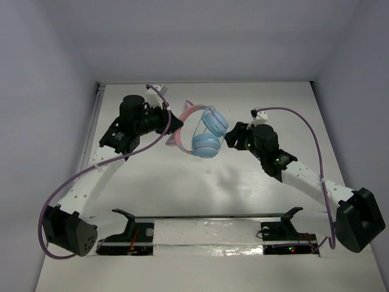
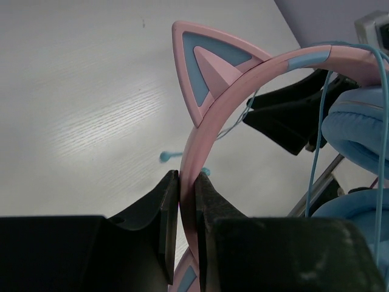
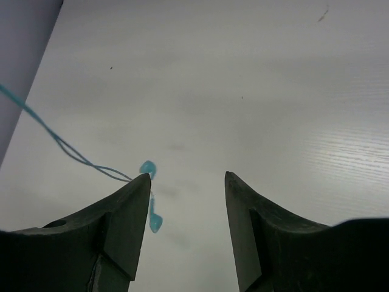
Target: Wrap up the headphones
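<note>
The headphones (image 1: 206, 145) hang above the middle of the table, with the pink cat-ear headband (image 2: 209, 67) and two light blue ear cups (image 2: 358, 131). My left gripper (image 1: 178, 125) is shut on the headband; in the left wrist view its jaws (image 2: 187, 182) pinch the pink band. The thin light blue cord (image 2: 316, 152) runs down past the cups. My right gripper (image 1: 230, 135) is open and empty just right of the ear cups. In the right wrist view (image 3: 187, 176) the cord (image 3: 61, 143) trails in from the left and its blue plug end (image 3: 155, 222) lies beside the left finger.
The white table (image 1: 200, 188) is walled at the back and both sides. A metal rail with black brackets (image 1: 206, 216) runs along the near edge. Purple arm cables (image 1: 316, 140) loop beside both arms.
</note>
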You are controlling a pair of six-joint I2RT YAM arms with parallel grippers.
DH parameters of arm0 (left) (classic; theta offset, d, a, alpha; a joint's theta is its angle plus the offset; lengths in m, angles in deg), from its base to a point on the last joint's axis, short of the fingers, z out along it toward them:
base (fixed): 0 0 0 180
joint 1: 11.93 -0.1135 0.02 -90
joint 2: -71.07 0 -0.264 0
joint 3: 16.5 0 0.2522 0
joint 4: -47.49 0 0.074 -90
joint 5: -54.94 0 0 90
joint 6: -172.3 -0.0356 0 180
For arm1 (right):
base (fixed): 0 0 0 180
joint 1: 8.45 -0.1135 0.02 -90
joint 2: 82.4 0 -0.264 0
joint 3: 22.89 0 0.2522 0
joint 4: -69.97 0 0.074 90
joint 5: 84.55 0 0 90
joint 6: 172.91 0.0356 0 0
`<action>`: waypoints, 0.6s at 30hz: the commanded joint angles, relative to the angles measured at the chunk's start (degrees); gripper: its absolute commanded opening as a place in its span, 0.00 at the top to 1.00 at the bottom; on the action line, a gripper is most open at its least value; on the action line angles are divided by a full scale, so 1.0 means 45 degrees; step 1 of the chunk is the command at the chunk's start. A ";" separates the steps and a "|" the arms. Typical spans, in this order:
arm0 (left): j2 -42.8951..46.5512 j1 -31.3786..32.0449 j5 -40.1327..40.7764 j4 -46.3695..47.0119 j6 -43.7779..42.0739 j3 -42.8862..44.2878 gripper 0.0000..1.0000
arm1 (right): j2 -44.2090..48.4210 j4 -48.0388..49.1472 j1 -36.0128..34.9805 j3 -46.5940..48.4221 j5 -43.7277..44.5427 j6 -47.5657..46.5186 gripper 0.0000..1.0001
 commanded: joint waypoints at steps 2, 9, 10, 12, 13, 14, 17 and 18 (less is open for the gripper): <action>-0.0066 -0.0160 -0.1249 0.1871 0.1445 0.0844 1.00 | -0.0285 0.1516 0.0042 0.0021 -0.0647 0.0864 0.42; -0.0749 -0.0160 0.0017 0.0490 0.1096 0.2425 1.00 | 0.0337 0.3194 0.0042 -0.0915 -0.2069 0.0457 0.62; -0.0788 -0.0276 0.0175 0.0311 0.1018 0.2582 1.00 | 0.0493 0.3409 0.0042 -0.1071 -0.2112 0.0126 0.89; -0.0867 -0.0278 0.0761 -0.0156 0.0901 0.3012 1.00 | 0.0767 0.4073 0.0042 -0.1482 -0.1918 -0.0207 1.00; -0.0886 -0.0278 0.0859 -0.0256 0.0861 0.3110 1.00 | 0.0788 0.4327 0.0042 -0.1599 -0.2014 -0.0809 1.00; -0.0887 -0.0278 0.0995 -0.0315 0.0842 0.3285 1.00 | 0.0749 0.4600 0.0042 -0.1658 -0.2112 -0.1066 0.98; -0.0925 -0.0278 0.1035 -0.0549 0.0802 0.3597 1.00 | 0.0340 0.4835 0.0042 -0.1503 -0.2775 -0.2024 0.49; -0.0906 -0.0278 0.1036 -0.0685 0.0783 0.3676 1.00 | 0.0203 0.4895 0.0042 -0.1425 -0.2835 -0.2161 0.42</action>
